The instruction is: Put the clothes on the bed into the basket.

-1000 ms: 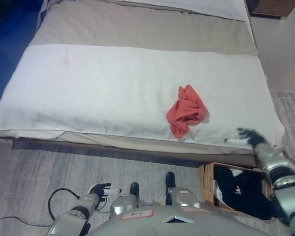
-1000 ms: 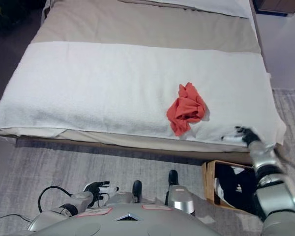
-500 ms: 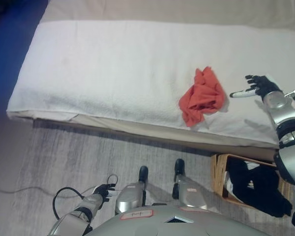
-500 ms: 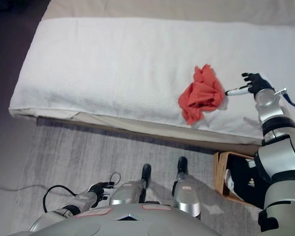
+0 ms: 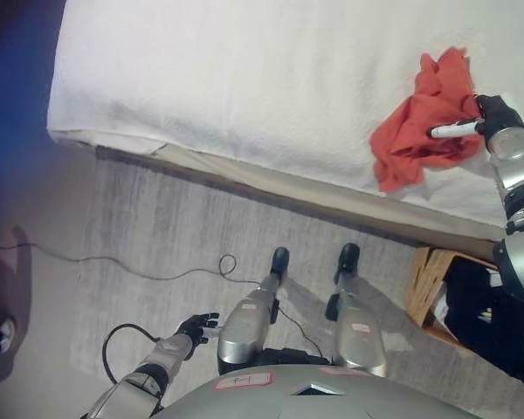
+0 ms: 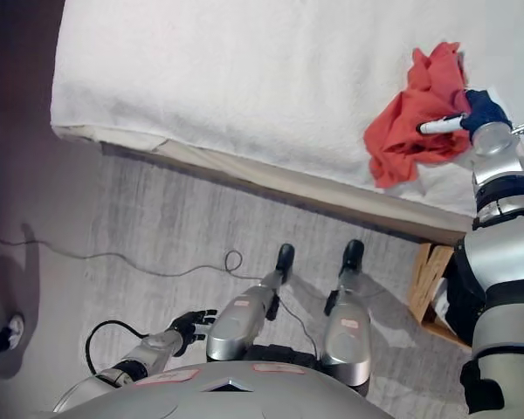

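Observation:
A crumpled red garment (image 5: 413, 127) lies on the white bed cover (image 5: 244, 78) near the bed's front edge, at the right. My right hand (image 5: 498, 118) rests at the garment's right edge, with a white-tipped finger stretched straight over the cloth; it also shows in the right eye view (image 6: 482, 112). The fingers are not closed round the cloth. My left hand (image 5: 196, 327) hangs low over the rug at the lower left, open and empty. The wicker basket (image 5: 424, 278) stands on the floor at the lower right, below the bed edge, with dark clothes (image 5: 482, 301) in it.
The bed's front edge (image 5: 271, 175) runs diagonally across the view above a grey rug (image 5: 157, 236). A shoe (image 5: 2, 334) shows at the far left edge on the floor.
The view has tilted and shifted, so the bed sits higher and further right. My right hand has moved left from open bed cover to the red garment's right edge. The left hand stays low.

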You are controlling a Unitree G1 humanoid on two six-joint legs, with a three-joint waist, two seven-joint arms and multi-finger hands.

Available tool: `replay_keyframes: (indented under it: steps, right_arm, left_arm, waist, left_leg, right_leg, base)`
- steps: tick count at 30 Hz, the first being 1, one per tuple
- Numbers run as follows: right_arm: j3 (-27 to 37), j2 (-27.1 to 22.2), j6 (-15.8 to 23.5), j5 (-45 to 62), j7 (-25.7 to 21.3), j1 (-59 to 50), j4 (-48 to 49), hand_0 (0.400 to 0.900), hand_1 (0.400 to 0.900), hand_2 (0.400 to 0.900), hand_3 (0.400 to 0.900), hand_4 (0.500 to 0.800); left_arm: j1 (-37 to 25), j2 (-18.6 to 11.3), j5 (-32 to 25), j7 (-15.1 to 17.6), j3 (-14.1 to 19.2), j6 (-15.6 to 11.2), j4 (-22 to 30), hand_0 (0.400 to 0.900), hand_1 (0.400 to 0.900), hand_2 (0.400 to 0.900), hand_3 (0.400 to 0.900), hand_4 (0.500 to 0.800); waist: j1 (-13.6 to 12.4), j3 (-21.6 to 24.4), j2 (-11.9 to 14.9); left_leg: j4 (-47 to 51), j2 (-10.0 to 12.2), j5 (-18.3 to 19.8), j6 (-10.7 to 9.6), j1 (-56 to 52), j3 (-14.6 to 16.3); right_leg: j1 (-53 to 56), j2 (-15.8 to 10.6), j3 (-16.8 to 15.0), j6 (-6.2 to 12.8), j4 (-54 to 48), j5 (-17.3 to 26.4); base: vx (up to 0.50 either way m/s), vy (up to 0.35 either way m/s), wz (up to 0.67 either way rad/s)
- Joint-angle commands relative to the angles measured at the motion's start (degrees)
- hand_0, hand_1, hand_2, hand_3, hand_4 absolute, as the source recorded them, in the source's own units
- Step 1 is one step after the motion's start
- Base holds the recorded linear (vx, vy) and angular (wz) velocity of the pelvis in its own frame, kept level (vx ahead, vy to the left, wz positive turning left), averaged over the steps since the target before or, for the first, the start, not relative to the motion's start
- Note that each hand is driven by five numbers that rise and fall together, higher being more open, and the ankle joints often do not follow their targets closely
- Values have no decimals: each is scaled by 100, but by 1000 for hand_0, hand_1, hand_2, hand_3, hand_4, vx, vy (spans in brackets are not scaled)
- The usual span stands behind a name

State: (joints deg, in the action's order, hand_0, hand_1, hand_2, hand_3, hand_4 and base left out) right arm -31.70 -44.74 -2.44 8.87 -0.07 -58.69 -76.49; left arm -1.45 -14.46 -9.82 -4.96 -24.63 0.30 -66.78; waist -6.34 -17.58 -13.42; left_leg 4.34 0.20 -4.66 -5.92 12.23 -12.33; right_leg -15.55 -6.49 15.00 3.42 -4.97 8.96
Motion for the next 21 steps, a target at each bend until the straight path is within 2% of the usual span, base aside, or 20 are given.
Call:
replay_keyframes:
  steps: [1, 12, 13, 14, 15, 21]
  right_arm:
    - [-276, -200, 223, 314, -241, -864, -137, 900, 900, 900, 900, 800]
    - [-207, -41, 186, 441, -340, -931, -182, 900, 900, 900, 900, 800]
    - [-185, -48, 182, 463, -355, -926, -188, 594, 594, 594, 594, 616]
    - [-169, -61, 178, 466, -344, -919, -208, 551, 551, 551, 551, 591]
    - [-157, -67, 177, 466, -347, -904, -213, 400, 400, 400, 400, 500]
    - [-87, -108, 159, 489, -364, -842, -290, 400, 400, 400, 400, 500]
  left_arm:
    - [328, -312, 64, -40, -506, 73, -127, 900, 900, 900, 900, 800]
    - [205, -330, 125, 15, -607, 76, -138, 900, 900, 900, 900, 800]
    - [202, -333, 125, 13, -609, 77, -141, 900, 900, 900, 900, 800]
    - [208, -338, 133, 11, -598, 76, -152, 900, 900, 900, 900, 800]
    - [208, -334, 137, 19, -592, 77, -167, 900, 900, 900, 900, 800]
    - [231, -337, 131, 16, -586, 70, -153, 900, 900, 900, 900, 800]
  waist:
    - [-140, 40, 192]
    - [-297, -23, 89]
    - [-306, -26, 79]
    - [-325, -27, 68]
    - [-332, -31, 65]
    - [-343, -18, 63]
  left_leg:
    - [32, -180, 43, 26, 204, 213]
    - [3, -318, -20, 56, 442, 9]
    - [4, -328, -29, 56, 454, -4]
    - [9, -344, -40, 57, 465, -24]
    - [8, -352, -43, 59, 470, -36]
    - [16, -378, -46, 63, 465, -69]
  right_leg:
    - [42, -475, -380, 377, 181, -386]
    - [8, -625, -192, 420, 165, -347]
    - [10, -638, -175, 427, 163, -343]
    - [17, -650, -158, 432, 155, -340]
    - [19, -658, -138, 433, 161, -339]
    - [54, -687, -106, 447, 146, -333]
  base:
    - [0, 21, 31]
    - [4, 16, 22]
    - [7, 24, 19]
    - [9, 17, 16]
    - [13, 16, 13]
    - [14, 18, 5]
